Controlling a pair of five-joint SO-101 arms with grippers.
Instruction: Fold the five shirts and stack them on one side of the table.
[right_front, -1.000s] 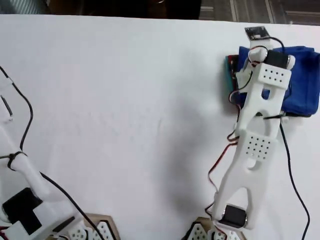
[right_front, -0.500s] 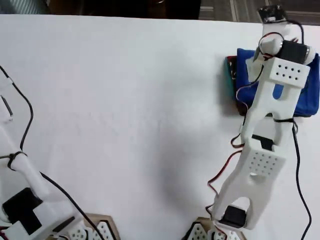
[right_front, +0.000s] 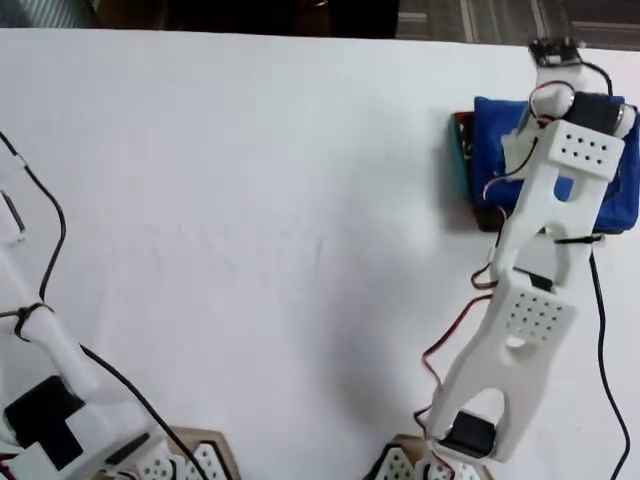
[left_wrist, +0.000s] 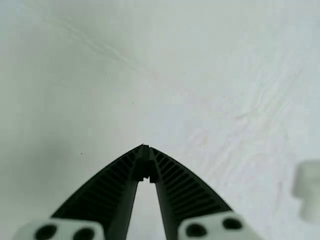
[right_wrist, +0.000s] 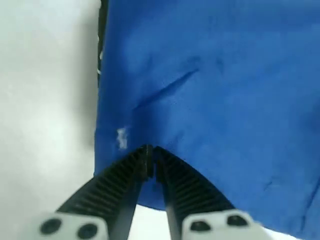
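Fingers on right arm (right_wrist: 116, 191) sit pinched together over blue shirt (right_wrist: 225, 75); left fingers (left_wrist: 116, 186) likewise.

Right arm (right_front: 520, 310): stretched from lower centre-right to upper right of the high view; right gripper (right_wrist: 149, 152) closed, tips meeting. Left arm (right_front: 50, 420): folded low, lower left corner; left gripper (left_wrist: 145, 152) closed, tips meeting.
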